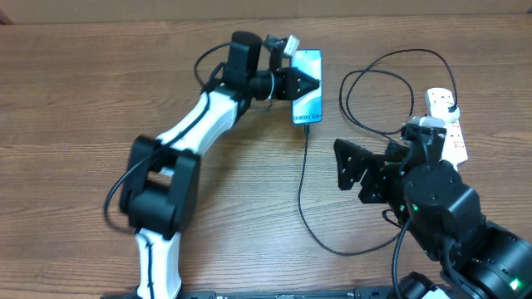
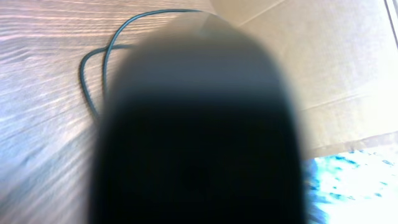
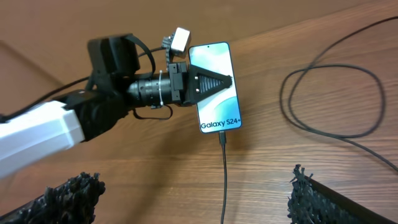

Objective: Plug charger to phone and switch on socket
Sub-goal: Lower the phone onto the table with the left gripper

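Right black two-finger gripper (image 1: pixel 342 166): jaws wide apart, empty, near right edge of wooden table (image 1: pixel 75 91), beside white power strip socket (image 1: pixel 455 143). Left gripper (image 3: pixel 227 79): fingers closed, holding slim light-blue phone (image 3: pixel 217 115), far-centre. Thin black charger cable (image 3: pixel 223 177) appears seated in phone. Left to do, by judgement: switch socket on.

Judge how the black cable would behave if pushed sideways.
Probably floppy: the cable lies in loose loops, so it would likely bend rather than slide whole. Its tip appears plugged into the phone, so pushing may tug that.
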